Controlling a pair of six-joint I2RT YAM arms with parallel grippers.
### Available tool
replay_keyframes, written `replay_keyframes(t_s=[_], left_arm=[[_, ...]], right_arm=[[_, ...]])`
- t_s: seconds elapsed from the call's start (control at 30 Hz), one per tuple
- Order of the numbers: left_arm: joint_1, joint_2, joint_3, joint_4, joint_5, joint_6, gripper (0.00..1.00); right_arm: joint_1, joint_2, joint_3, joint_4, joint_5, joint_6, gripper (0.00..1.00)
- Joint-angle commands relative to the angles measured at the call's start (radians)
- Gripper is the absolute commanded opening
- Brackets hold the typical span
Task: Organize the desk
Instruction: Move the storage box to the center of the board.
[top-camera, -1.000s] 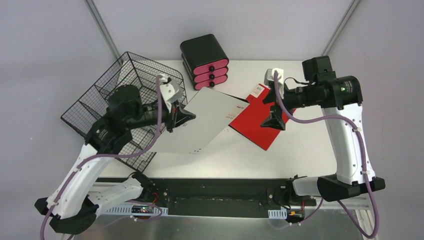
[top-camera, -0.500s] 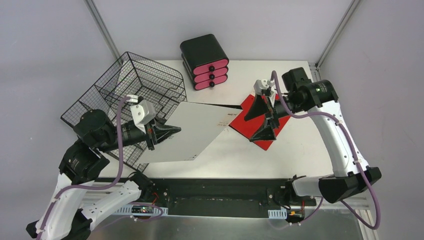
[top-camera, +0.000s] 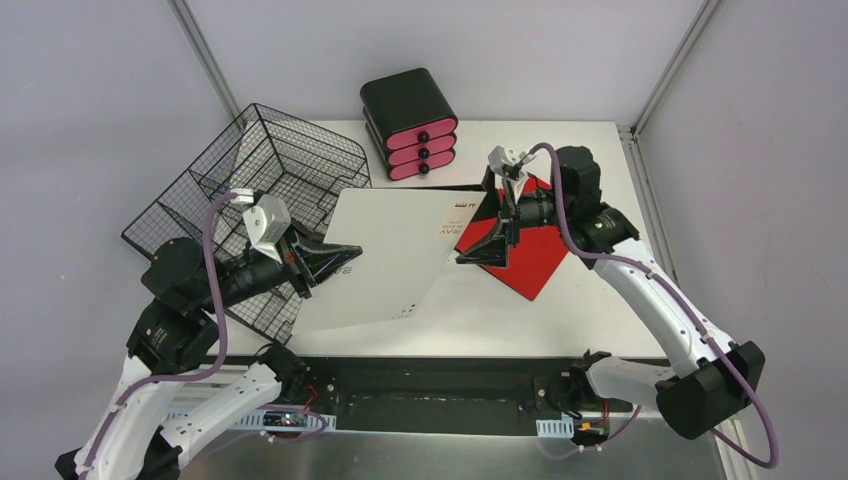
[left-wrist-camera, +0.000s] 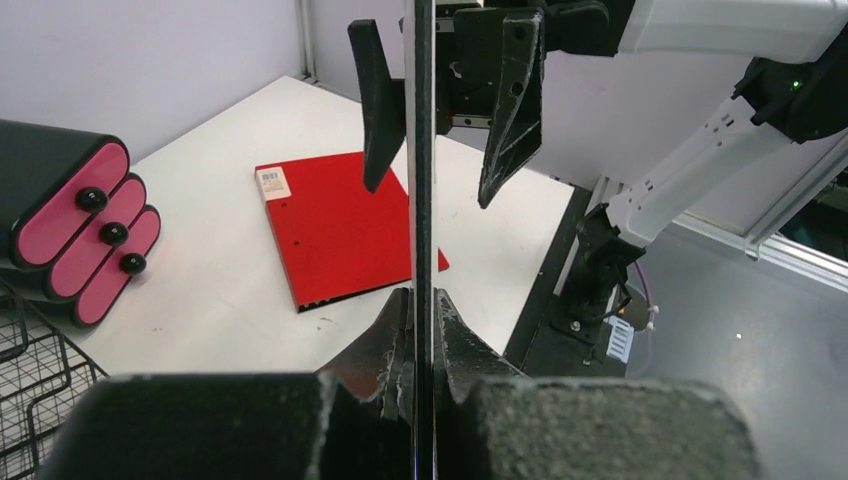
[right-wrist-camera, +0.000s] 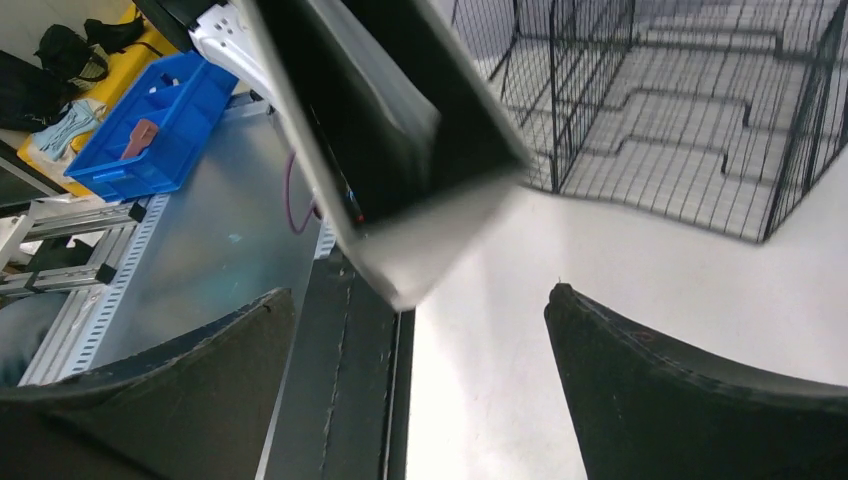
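Left end effector (top-camera: 345, 258) holding white notebook (top-camera: 395, 250) above desk (top-camera: 600, 300)

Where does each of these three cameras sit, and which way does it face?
Top external: above and behind the arms, looking down on the white desk; left arm and right arm show.
Left wrist: on the left arm, looking along the left gripper, shut on the flat white notebook, toward the open right gripper.
Right wrist: on the right arm, facing past its black fingers toward the black wire basket.
Shared: both wrist views show the notebook and right gripper.
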Motion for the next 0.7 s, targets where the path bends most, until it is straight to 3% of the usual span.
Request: replay_keyframes(t_s=[0.0, 0.27, 0.3, 0.4, 0.53, 0.6, 0.67], left_arm=[[0.010, 0.006, -0.011, 0.192, -0.021, -0.069, 0.00], [0.010, -0.026, -0.074, 0.272, -0.096, -0.136, 0.00], [0.009, -0.035, -0.089, 0.283, -0.117, -0.147, 0.00], [0.010, -0.057, -0.128, 0.310, -0.167, -0.178, 0.00], [0.010, -0.066, -0.148, 0.304, -0.209, -0.191, 0.00], [0.009, -0.066, -0.141, 0.277, -0.244, -0.185, 0.00], [0.010, -0.068, -0.123, 0.225, -0.301, -0.183, 0.00]], right_arm=[[0.064, 0.022, -0.035, 0.462, 0.001, 0.231, 1.00], [0.137, 0.040, -0.050, 0.626, 0.001, 0.231, 1.00], [0.138, 0.042, -0.057, 0.664, -0.047, 0.393, 0.91], [0.140, 0.048, -0.074, 0.779, -0.060, 0.536, 0.74], [0.145, 0.053, -0.087, 0.873, -0.052, 0.615, 0.22], [0.145, 0.050, -0.093, 0.871, -0.044, 0.614, 0.05], [0.145, 0.046, -0.101, 0.844, -0.027, 0.594, 0.00]])
